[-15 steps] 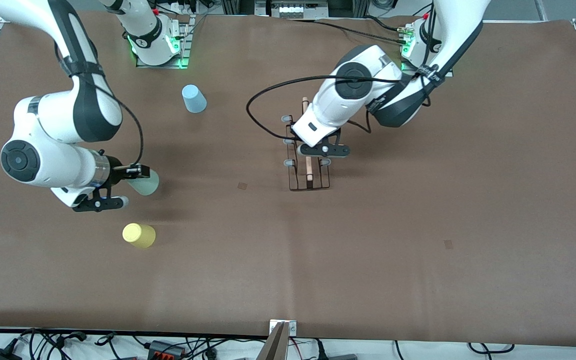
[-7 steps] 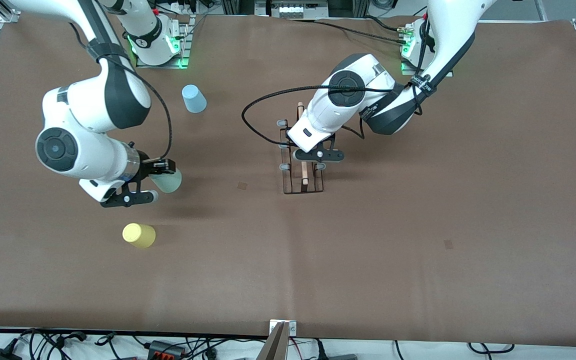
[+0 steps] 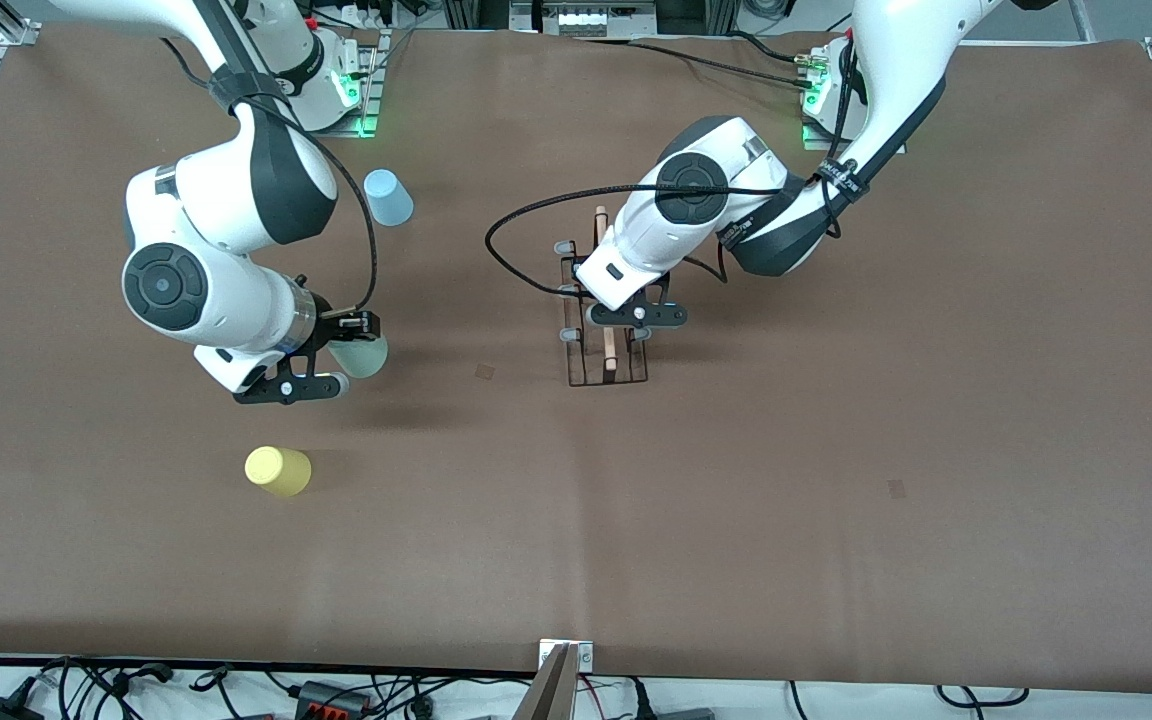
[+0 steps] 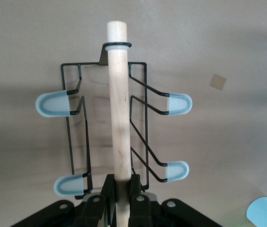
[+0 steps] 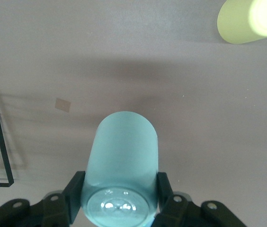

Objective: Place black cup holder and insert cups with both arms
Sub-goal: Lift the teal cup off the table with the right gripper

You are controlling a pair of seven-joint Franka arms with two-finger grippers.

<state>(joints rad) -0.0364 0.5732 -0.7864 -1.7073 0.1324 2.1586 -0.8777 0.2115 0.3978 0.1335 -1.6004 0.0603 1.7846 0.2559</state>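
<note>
Both claws (image 3: 622, 322) (image 3: 341, 352) clamped, aloft

The bench (image 3: 836, 500) is bare at 6 o'clock of the black cup holder (image 3: 606, 372), so a hand could pass there. The yellow cup (image 3: 278, 471) and blue cup (image 3: 388, 197) stand toward the right arm's end.

table: brown cover (image 3: 836, 420) | small tan patches on it (image 3: 485, 371), (image 3: 896, 488) | cables along near edge (image 3: 336, 692)
</note>
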